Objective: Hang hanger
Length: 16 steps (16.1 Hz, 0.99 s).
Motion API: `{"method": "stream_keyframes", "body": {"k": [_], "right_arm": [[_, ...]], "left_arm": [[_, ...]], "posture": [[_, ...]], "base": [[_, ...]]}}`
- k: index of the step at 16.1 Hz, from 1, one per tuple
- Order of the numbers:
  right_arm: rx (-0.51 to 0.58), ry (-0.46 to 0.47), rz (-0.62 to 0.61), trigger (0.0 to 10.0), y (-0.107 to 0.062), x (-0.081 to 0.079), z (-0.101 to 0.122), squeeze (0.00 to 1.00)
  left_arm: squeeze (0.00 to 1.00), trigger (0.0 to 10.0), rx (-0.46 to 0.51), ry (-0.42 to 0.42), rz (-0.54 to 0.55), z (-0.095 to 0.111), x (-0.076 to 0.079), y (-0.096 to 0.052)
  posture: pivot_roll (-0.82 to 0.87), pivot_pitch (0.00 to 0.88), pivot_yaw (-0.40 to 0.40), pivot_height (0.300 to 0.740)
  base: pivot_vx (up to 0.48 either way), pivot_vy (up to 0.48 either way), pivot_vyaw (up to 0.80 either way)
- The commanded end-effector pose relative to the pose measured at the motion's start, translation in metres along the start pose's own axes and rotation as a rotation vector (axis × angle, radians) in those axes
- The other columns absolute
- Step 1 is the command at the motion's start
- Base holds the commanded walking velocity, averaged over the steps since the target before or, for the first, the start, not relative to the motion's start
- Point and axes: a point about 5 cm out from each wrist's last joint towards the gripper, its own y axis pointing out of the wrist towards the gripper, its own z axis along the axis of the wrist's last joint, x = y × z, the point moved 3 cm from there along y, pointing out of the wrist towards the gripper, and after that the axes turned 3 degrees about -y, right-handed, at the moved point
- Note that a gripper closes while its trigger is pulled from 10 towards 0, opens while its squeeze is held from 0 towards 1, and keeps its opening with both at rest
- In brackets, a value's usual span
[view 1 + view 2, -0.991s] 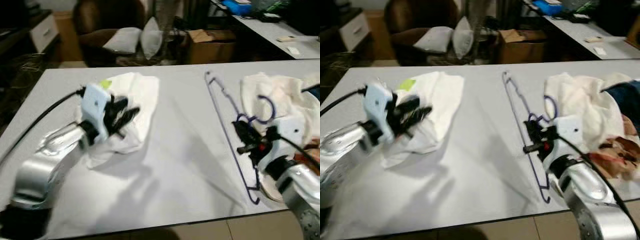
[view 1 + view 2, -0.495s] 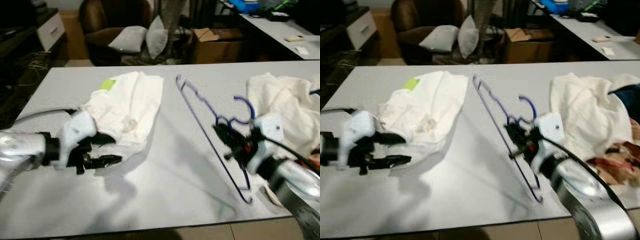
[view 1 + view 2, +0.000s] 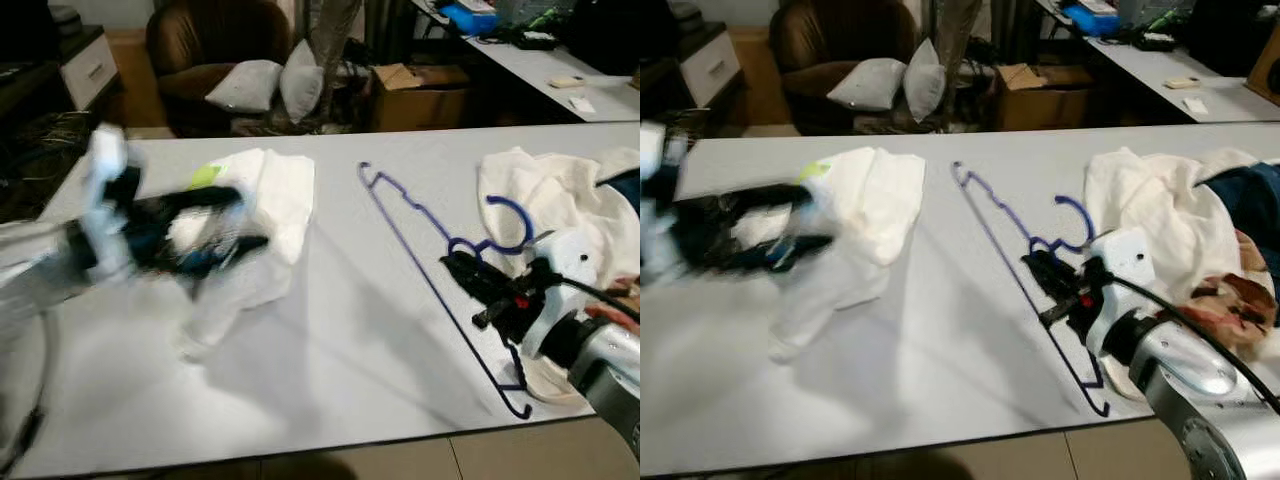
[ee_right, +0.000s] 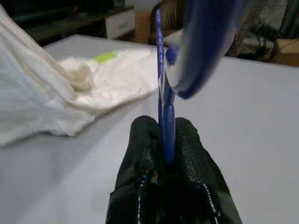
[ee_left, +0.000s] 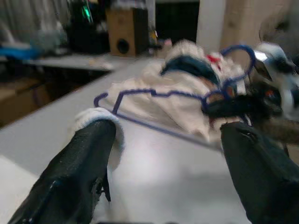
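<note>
White table (image 3: 330,340): blue hanger (image 3: 420,215) runs diagonally, hook end pinched in right gripper (image 3: 470,278); left gripper (image 3: 215,235), fingers spread, over white garment (image 3: 270,205) well apart.

Blue wire hanger (image 3: 424,250) tilted above white table, hook beside cream clothes, pinched near neck.

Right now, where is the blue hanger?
The blue hanger is above the right half of the white table, clamped by the right gripper beside the cream clothes pile.
</note>
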Motion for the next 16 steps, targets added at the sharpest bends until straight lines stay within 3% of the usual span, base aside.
{"method": "stream_keyframes", "body": {"k": [1, 2, 4, 5, 6, 7, 10, 11, 14, 16], "right_arm": [[0.021, 0.007, -0.021, 10.0, -0.001, -0.002, 0.005, 0.0], [0.007, 0.007, -0.021, 10.0, -0.003, -0.005, 0.002, 0.0], [-0.016, 0.011, 0.001, 10.0, -0.006, -0.009, -0.004, 0.0], [-0.054, -0.029, 0.034, 10.0, -0.008, -0.011, -0.008, 0.0], [-0.073, -0.041, 0.052, 10.0, -0.009, -0.012, -0.009, 0.0], [-0.082, -0.041, 0.067, 10.0, -0.01, -0.013, -0.01, 0.0], [-0.112, -0.056, 0.111, 10.0, -0.02, -0.012, -0.013, 0.0], [-0.117, -0.061, 0.116, 10.0, -0.023, -0.008, -0.014, 0.0], [-0.059, -0.035, 0.072, 10.0, -0.023, 0.007, -0.005, 0.0], [-0.037, -0.04, 0.073, 10.0, -0.019, 0.007, 0.0, 0.0]], "left_arm": [[1.0, 10.0, 0.018, 0.001, 0.02, -0.001, 0.0, 0.009], [1.0, 10.0, -0.045, -0.024, -0.028, -0.011, 0.009, 0.009], [1.0, 10.0, -0.305, 0.025, -0.075, -0.039, 0.018, -0.005], [1.0, 10.0, -0.552, 0.069, -0.07, -0.065, 0.017, -0.029], [1.0, 10.0, -0.662, 0.065, -0.066, -0.076, 0.015, -0.044], [1.0, 10.0, -0.682, 0.051, -0.05, -0.076, 0.012, -0.053], [1.0, 10.0, -0.699, 0.047, -0.055, -0.066, 0.012, -0.066], [1.0, 10.0, -0.656, 0.046, -0.039, -0.058, 0.009, -0.069], [1.0, 10.0, -0.277, 0.088, 0.142, -0.018, -0.021, -0.056], [1.0, 10.0, -0.109, 0.082, 0.218, -0.007, -0.031, -0.047]], "posture": [[-0.09, 0.0, 0.024, 0.74], [-0.09, 0.0, 0.023, 0.74], [-0.08, 0.0, 0.029, 0.74], [-0.09, 0.0, 0.042, 0.74], [-0.09, 0.0, 0.043, 0.74], [-0.08, 0.0, 0.046, 0.74], [-0.05, 0.0, 0.05, 0.74], [-0.04, 0.0, 0.048, 0.74], [-0.02, 0.0, 0.037, 0.74], [-0.02, 0.0, 0.037, 0.74]], "base": [[0.0, 0.0, 0.0], [0.0, 0.0, 0.0], [0.0, 0.0, 0.0], [0.0, 0.0, 0.0], [0.0, 0.0, 0.0], [0.0, 0.0, 0.0], [0.0, 0.0, 0.0], [0.0, 0.0, 0.0], [0.0, 0.0, 0.0], [0.0, 0.0, 0.0]]}}
